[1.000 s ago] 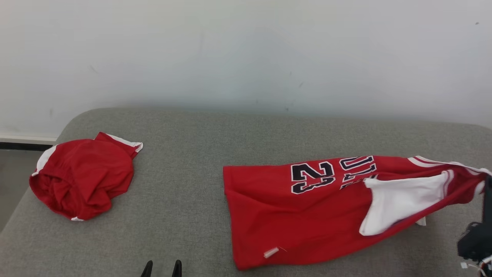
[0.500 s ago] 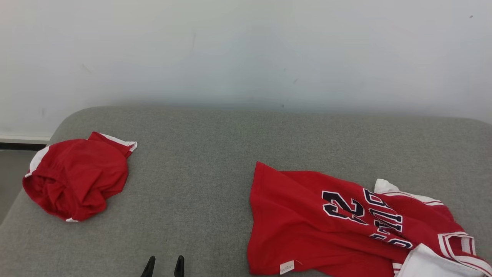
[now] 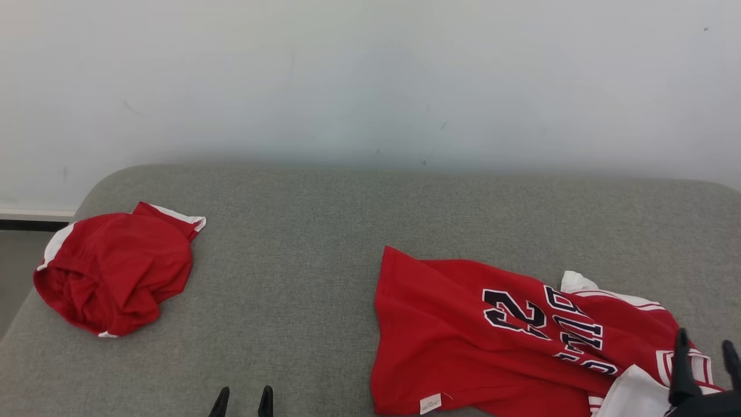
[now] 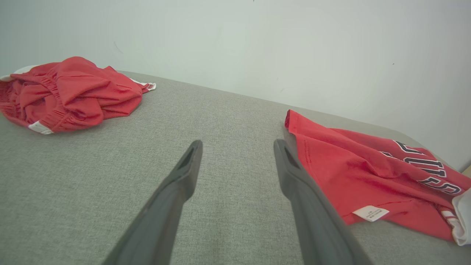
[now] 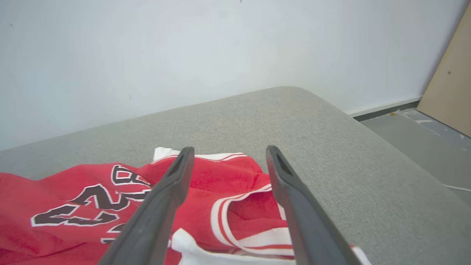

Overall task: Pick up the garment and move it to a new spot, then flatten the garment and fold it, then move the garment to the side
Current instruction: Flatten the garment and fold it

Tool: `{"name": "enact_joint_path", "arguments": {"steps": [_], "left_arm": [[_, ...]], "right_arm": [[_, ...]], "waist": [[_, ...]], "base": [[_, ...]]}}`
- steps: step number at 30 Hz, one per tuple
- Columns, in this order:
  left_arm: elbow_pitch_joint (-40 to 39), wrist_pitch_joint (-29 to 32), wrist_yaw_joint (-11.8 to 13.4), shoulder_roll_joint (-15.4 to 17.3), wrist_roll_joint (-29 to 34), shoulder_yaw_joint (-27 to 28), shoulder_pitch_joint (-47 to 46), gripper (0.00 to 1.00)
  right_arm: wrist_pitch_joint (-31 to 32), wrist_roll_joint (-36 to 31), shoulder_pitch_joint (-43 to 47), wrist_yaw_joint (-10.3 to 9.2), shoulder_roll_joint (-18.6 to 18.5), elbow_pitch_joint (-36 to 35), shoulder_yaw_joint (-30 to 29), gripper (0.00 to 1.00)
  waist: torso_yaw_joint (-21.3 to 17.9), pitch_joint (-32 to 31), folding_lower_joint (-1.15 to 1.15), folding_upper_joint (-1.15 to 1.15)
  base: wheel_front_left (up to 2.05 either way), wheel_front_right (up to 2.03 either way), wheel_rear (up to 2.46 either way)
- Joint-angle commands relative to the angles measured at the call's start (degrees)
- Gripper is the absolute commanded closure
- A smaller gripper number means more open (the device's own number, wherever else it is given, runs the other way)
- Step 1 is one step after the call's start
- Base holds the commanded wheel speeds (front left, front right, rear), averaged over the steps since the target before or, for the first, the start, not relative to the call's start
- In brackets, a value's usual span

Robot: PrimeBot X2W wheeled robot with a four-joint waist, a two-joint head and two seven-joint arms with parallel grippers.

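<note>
The garment (image 3: 463, 336), a red jersey with a dark "23" and white trim, lies rumpled on the right of the grey cushion (image 3: 318, 231). Its hem points left and its white-lined shoulder end reaches the bottom right corner. My right gripper (image 3: 705, 341) hovers open over that shoulder end with nothing between its fingers. The right wrist view shows the same right gripper (image 5: 230, 149) above the garment's (image 5: 220, 176) striped armhole. My left gripper (image 3: 244, 397) is open at the bottom edge, left of the hem. In the left wrist view, the left gripper (image 4: 237, 143) stands over bare cushion beside the garment (image 4: 349, 165).
A second red garment with white trim (image 3: 116, 272) lies bunched near the cushion's far left corner, also seen as a red bundle (image 4: 70, 92). A pale wall backs the cushion. Grey floor (image 5: 415, 132) and a leaning wooden board (image 5: 449, 73) lie past the right edge.
The jersey, held up stretched toward the right a second ago, has dropped and now lies slack on the cushion. My right gripper has opened and let it go. The left gripper stayed put.
</note>
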Motion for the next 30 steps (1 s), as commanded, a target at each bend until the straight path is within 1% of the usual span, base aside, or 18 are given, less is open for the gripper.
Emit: {"name": "enact_joint_path", "arguments": {"steps": [1, 4, 5, 9, 14, 16, 19, 23, 26, 29, 30], "left_arm": [[0.1, -0.2, 0.1, 0.0, -0.1, 0.1, -0.2, 0.00], [0.2, -0.2, 0.1, 0.0, -0.3, 0.2, -0.1, 0.00], [0.2, -0.2, 0.1, -0.1, -0.3, 0.2, -0.1, 0.00], [0.2, -0.2, 0.1, -0.1, -0.5, 0.1, -0.2, 0.00], [0.4, -0.2, 0.1, -0.2, -0.6, -0.3, -0.4, 0.00], [1.0, -0.2, 0.1, -0.2, -0.8, -0.9, -0.5, 0.00], [2.9, -0.2, 0.1, 0.0, -1.9, -3.2, -1.7, 0.00], [7.0, -0.2, 0.1, 1.4, -3.6, -7.9, -5.1, 0.00], [10.3, 0.4, 0.1, 2.3, -5.1, -11.1, -8.7, 0.00], [13.4, 1.1, 0.1, 2.9, -6.1, -13.0, -12.5, 0.00], [13.4, 1.1, 0.1, 2.9, -6.1, -13.0, -12.5, 0.00]], "right_arm": [[-0.5, 1.0, 1.4, -0.13, 0.0, -0.6, 1.3, 0.00], [0.9, 2.7, 3.4, -0.13, 0.0, -1.7, 5.4, 0.00], [1.6, 3.0, 3.8, -0.13, 0.0, -1.7, 6.0, 0.00], [4.7, 2.6, 3.8, -0.13, 0.0, 0.2, 5.4, 0.00], [8.7, 1.7, 0.0, -0.13, 0.0, 2.7, 4.5, 0.00], [9.2, 1.4, -1.6, -0.13, 0.0, 2.8, 4.9, 0.00], [8.0, 1.5, -2.7, -0.13, 0.0, 2.3, 6.0, 0.00], [5.7, 2.4, -2.2, -0.13, 0.0, 1.3, 8.3, 0.00], [3.6, 2.6, -1.4, -0.13, 0.0, -0.2, 10.6, 0.00], [2.1, 2.3, -0.8, -0.13, 0.0, -2.0, 13.6, 0.00], [2.1, 2.3, -0.8, -0.13, 0.0, -2.0, 13.6, 0.00]], "waist": [[-0.2, -0.1, 0.00, 0.00], [-0.6, -0.1, 0.00, 0.00], [-0.7, -0.1, 0.00, 0.00], [-1.1, 0.0, 0.00, 0.00], [-0.9, 0.1, 0.00, 0.00], [-0.5, 0.0, 0.00, 0.00], [0.0, -0.1, 0.00, 0.00], [0.1, -0.3, 0.00, 0.00], [-0.9, -0.4, 0.00, 0.00], [-2.8, -0.4, 0.00, 0.00], [-2.8, -0.4, 0.00, 0.00]], "base": [[0.00, 0.00, 0.00], [0.00, 0.00, 0.00], [0.00, 0.00, 0.00], [0.00, 0.00, 0.00], [0.00, 0.00, 0.00], [0.00, 0.00, 0.00], [0.00, 0.00, 0.00], [0.00, 0.00, 0.00], [0.00, 0.00, 0.00], [0.00, 0.00, 0.00], [0.00, 0.00, 0.00]]}}
